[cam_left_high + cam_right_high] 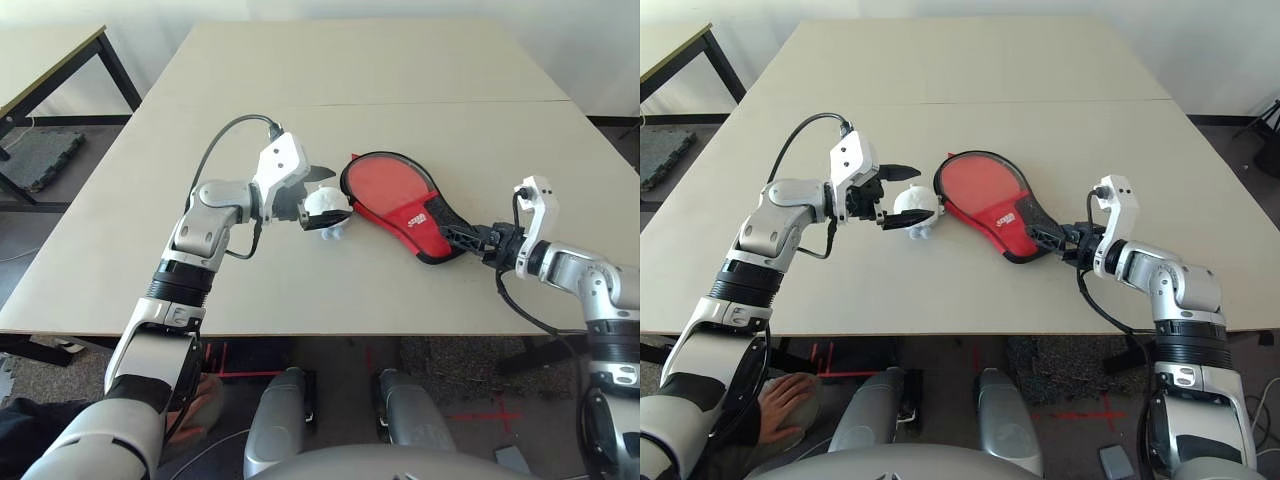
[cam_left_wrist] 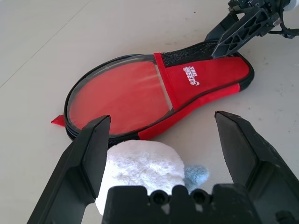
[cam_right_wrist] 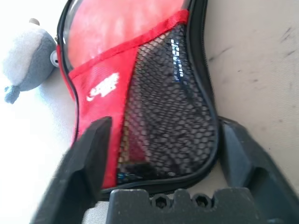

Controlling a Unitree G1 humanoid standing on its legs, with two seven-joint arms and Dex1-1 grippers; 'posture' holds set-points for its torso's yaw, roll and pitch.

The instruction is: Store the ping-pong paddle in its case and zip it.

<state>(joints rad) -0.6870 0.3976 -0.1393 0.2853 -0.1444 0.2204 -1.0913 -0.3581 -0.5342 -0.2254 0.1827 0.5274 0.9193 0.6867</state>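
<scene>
Silver arms, black-fingered claws [image 1: 318, 195]

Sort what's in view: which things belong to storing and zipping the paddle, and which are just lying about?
Belongs to the job:
- case, red, lying on the table
- pompom zip pull, between the left gripper fingers
- right gripper, straddling the case's narrow mesh end

Just lying about:
- table
- second table, far left
- dark floor mat

Left tool [image 1: 318, 205] wide open, forearm angled inward. Right tool [image 1: 462, 240] parted, pointing inward, low.
</scene>
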